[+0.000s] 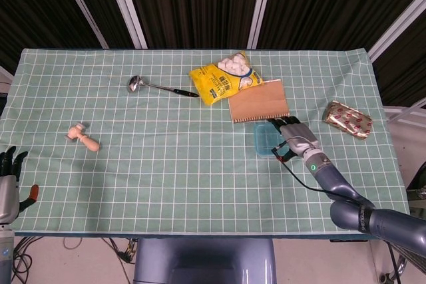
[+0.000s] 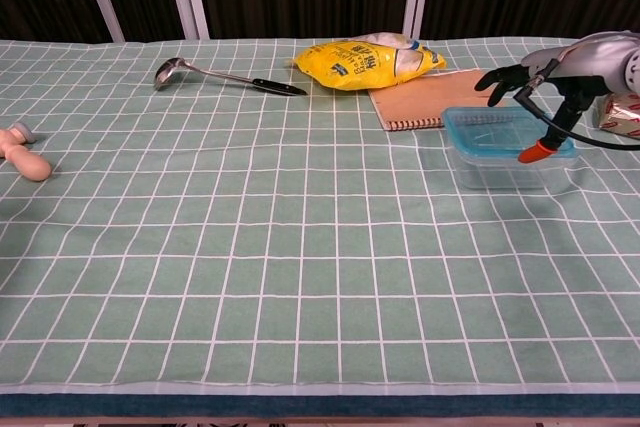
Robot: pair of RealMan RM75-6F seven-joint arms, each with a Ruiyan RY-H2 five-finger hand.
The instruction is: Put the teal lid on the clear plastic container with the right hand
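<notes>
The teal lid [image 1: 265, 139] [image 2: 495, 130] lies on top of the clear plastic container [image 2: 500, 169], right of the table's middle. My right hand [image 1: 293, 139] [image 2: 545, 77] hovers over the lid's right side with its fingers spread. Its orange-tipped thumb points down at the lid's right edge, and I cannot tell whether it touches. Nothing is gripped in that hand. My left hand [image 1: 9, 181] hangs off the table's near left corner, fingers apart and empty; only the head view shows it.
A brown notebook [image 1: 258, 101] [image 2: 425, 97] lies just behind the container, with a yellow snack bag [image 1: 221, 79] [image 2: 368, 59] beyond it. A ladle [image 1: 160, 87] lies at the back, a toy hammer [image 1: 83, 138] at the left, and a foil packet [image 1: 347, 119] to the right of my right hand.
</notes>
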